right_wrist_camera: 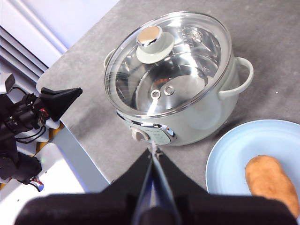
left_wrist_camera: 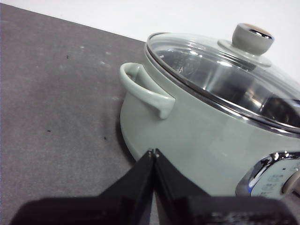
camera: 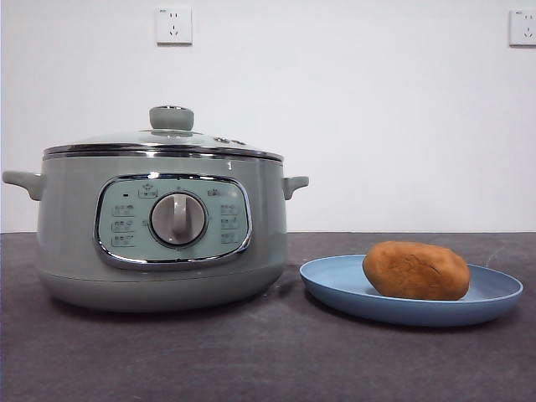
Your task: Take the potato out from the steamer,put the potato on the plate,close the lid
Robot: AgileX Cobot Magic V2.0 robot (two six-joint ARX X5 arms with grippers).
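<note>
potato (camera: 416,270) on plate (camera: 335,285); lid (camera: 159,141) closing steamer (camera: 67,243).

The steamer (camera: 163,230) stands on the tabletop (camera: 251,360) with the lid (camera: 167,138) seated on its rim. At its three o'clock, just beside it, lies the plate (camera: 335,289), and the potato (camera: 416,270) rests on the plate.

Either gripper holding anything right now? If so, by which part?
Nothing is held. The left gripper and right gripper are both shut on nothing; the oval orange-brown potato lies on the shallow light-blue plate.
</note>
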